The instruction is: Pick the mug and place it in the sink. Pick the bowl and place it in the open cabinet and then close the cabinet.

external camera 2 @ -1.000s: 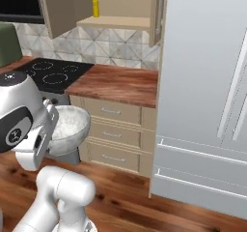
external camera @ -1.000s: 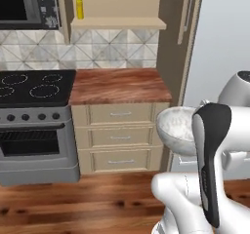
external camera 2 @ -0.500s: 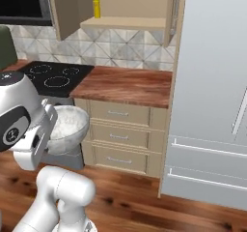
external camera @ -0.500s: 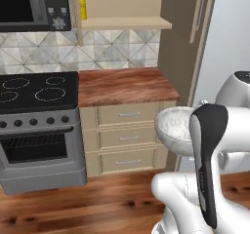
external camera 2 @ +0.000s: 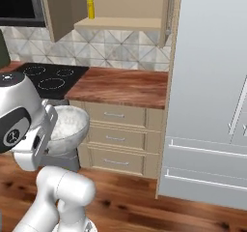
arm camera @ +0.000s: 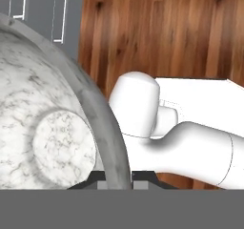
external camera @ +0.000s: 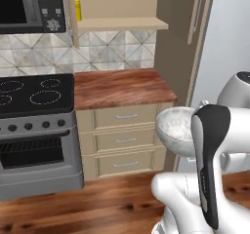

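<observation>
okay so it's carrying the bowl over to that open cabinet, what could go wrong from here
The tool pinches only the rim of the bowl, so it may tilt or slip in transit. The cabinet shelf sits high, with a yellow bottle on it and an open door alongside; the bowl could hit any of them.

A home kitchen: a black glass cooktop [external camera: 30, 94] tops a grey steel oven range [external camera: 36, 155] with a row of round knobs, beside a reddish-brown wooden countertop [external camera: 119, 87] over three beige drawers with horizontal silver handles [external camera: 126, 140]. A dark built-in microwave [external camera: 29, 6] hangs above the range, and a diamond-patterned grey-white tile backsplash [external camera: 117, 50] lines the wall. An open beige wooden wall cabinet [external camera 2: 120, 6] holds a yellow bottle [external camera 2: 90, 7] at its shelf's left end. A tall grey refrigerator [external camera 2: 212, 95] stands just right of the countertop's right edge. Glossy brown plank flooring [external camera 2: 130, 207] runs below.
</observation>
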Tool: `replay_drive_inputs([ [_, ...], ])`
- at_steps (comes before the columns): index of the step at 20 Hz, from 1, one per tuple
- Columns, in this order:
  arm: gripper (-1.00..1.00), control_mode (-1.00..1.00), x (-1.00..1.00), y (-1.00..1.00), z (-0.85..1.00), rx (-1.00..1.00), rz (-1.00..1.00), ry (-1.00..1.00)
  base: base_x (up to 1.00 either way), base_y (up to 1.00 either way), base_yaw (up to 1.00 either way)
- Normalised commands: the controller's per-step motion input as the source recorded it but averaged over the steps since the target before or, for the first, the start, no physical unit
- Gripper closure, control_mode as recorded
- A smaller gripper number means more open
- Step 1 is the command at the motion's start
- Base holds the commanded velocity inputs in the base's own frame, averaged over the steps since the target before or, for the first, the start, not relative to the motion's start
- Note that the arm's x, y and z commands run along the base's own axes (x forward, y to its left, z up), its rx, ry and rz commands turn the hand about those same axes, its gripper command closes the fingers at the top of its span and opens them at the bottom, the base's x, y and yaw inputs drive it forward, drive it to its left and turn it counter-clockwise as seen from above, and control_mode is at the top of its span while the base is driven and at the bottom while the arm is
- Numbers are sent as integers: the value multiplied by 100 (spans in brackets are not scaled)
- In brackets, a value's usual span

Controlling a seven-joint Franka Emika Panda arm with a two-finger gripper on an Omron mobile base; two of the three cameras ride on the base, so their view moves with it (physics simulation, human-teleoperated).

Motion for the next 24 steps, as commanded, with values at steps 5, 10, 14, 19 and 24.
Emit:
replay_drive_inputs([
  [5,100,100,0,0,0,0,0,0,55,8,-15],
  [10,100,100,0,0,0,0,0,0,60,18,-14],
  [14,100,100,0,0,0,0,0,0,69,30,-12],
  [19,100,100,0,0,0,0,0,0,70,28,-5],
  [24,100,100,0,0,0,0,0,0,52,13,5],
])
